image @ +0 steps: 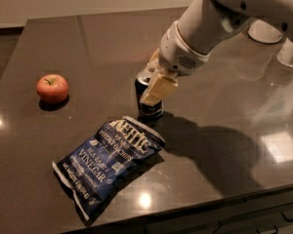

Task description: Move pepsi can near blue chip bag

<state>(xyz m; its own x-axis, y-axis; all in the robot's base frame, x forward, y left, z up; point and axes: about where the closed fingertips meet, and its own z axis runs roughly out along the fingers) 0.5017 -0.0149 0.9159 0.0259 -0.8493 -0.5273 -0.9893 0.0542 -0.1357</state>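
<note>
The pepsi can (151,109) is small and dark with a silver top. It stands upright on the dark table (88,43), just behind the top end of the blue chip bag (107,160). The bag lies flat near the table's front edge, with white lettering facing up. My gripper (148,94) comes in from the upper right on a white arm and is opening around the pepsi can. One cream finger (158,87) covers the can's front, and the other is hidden behind the can.
A red apple (52,87) sits at the left of the table. A white cup-like object (263,30) and a white container (292,52) stand at the back right. The table's front edge runs just below the bag.
</note>
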